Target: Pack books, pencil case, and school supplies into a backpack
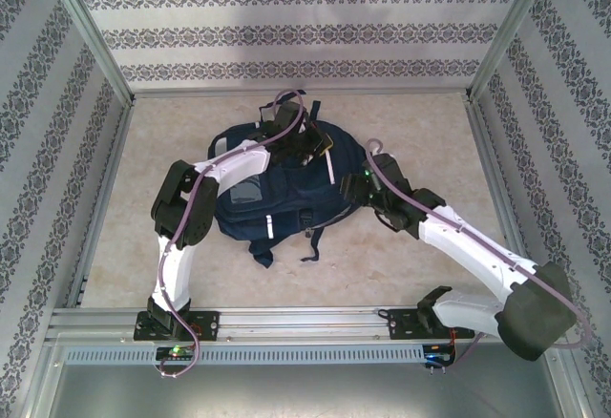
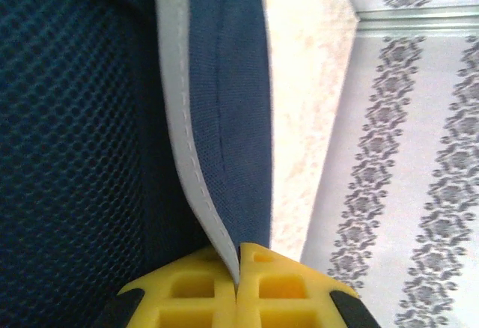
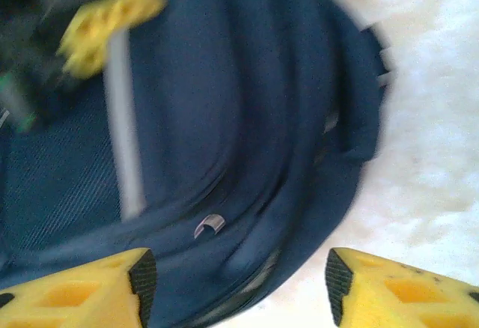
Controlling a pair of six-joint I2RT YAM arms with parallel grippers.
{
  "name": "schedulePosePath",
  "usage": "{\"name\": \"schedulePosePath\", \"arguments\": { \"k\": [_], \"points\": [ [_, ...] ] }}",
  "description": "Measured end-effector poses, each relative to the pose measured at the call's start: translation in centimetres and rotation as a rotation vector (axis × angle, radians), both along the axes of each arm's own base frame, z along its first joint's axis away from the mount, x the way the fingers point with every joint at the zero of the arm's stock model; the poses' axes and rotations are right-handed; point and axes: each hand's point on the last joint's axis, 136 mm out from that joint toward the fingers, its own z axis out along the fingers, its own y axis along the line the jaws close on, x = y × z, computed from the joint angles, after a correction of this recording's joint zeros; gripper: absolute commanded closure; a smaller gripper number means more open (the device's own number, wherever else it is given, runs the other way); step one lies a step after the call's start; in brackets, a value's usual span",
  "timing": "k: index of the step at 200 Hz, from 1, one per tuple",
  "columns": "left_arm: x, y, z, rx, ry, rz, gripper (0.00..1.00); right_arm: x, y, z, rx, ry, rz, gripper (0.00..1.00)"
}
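Note:
The dark navy backpack (image 1: 277, 198) lies flat in the middle of the table. My left gripper (image 1: 298, 143) reaches over its far top edge. In the left wrist view the left gripper (image 2: 241, 257) is shut on a white-edged navy flap of the backpack (image 2: 224, 81), next to dark mesh (image 2: 67, 156). My right gripper (image 1: 355, 187) hovers at the pack's right side. It stands open (image 3: 239, 279) over blurred folds of the backpack (image 3: 247, 103) and a small metal zipper pull (image 3: 209, 225), holding nothing. The books, pencil case and school supplies are out of view.
Straps (image 1: 263, 251) trail from the backpack toward the near edge. Beige tabletop (image 1: 410, 265) lies bare on both sides of the pack. Patterned walls (image 1: 286, 31) enclose the back and sides. A metal rail (image 1: 305, 323) carries the arm bases.

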Motion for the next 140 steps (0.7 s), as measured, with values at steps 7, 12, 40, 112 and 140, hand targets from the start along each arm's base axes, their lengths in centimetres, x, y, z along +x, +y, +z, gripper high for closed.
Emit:
{"name": "schedulePosePath", "arguments": {
  "k": [7, 12, 40, 112, 140],
  "points": [
    [0.4, 0.3, 0.3, -0.011, -0.006, 0.008, 1.0, -0.7, 1.0, -0.2, 0.002, 0.002, 0.058, 0.4],
    [0.6, 0.4, 0.4, -0.019, -0.007, 0.01, 1.0, -1.2, 1.7, -0.4, 0.004, 0.006, 0.095, 0.4],
    [1.0, 1.4, 0.7, -0.036, -0.005, 0.001, 0.7, -4.0, 4.0, -2.5, -0.003, 0.048, 0.247, 0.41],
    [-3.2, 4.6, 4.3, 0.067, -0.058, -0.082, 0.57, -4.9, 1.3, -3.6, 0.018, 0.046, 0.187, 0.44],
    [-4.3, 6.6, 5.7, 0.142, -0.09, -0.096, 0.56, -4.7, 0.7, -2.8, 0.058, 0.026, 0.161, 0.42]
  ]
}}
